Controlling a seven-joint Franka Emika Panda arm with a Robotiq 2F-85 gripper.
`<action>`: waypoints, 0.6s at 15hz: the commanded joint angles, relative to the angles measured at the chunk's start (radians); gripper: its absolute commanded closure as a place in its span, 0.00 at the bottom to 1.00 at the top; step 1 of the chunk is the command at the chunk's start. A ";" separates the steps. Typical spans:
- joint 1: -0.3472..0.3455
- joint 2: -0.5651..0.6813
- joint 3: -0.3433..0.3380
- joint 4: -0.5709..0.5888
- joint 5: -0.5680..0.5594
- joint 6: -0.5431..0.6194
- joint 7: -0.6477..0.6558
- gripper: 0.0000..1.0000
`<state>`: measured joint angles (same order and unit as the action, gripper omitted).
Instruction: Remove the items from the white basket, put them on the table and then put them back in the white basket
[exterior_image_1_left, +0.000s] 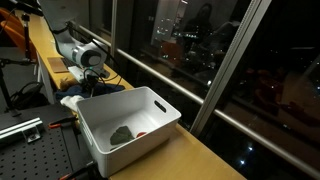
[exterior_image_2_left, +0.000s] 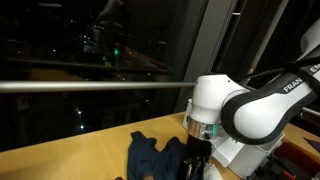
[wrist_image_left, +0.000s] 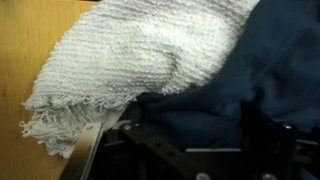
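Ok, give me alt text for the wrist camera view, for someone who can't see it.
A pale fringed towel lies partly over dark blue cloth on a tan wooden table. The open end effector fills the bottom edge with its dark frame.

Basket (exterior_image_1_left: 140, 148) sits on the table (exterior_image_1_left: 205, 158), with two small items (exterior_image_1_left: 121, 135) in it. I've got the gripper (exterior_image_1_left: 92, 80) over the cloth pile (exterior_image_1_left: 95, 93), which is on the table just behind the basket. Wrist view: towel (wrist_image_left: 150, 50) lies on the cloth (wrist_image_left: 235, 100). Perforated board (exterior_image_1_left: 30, 152) is beside the table.
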<state>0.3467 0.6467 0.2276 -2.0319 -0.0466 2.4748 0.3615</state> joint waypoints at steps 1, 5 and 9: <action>0.015 -0.007 -0.023 0.000 0.031 0.004 -0.023 0.34; -0.001 -0.051 -0.022 -0.035 0.052 0.012 -0.026 0.64; -0.012 -0.108 -0.025 -0.068 0.071 0.004 -0.027 0.94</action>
<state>0.3390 0.6024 0.2155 -2.0515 -0.0084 2.4749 0.3612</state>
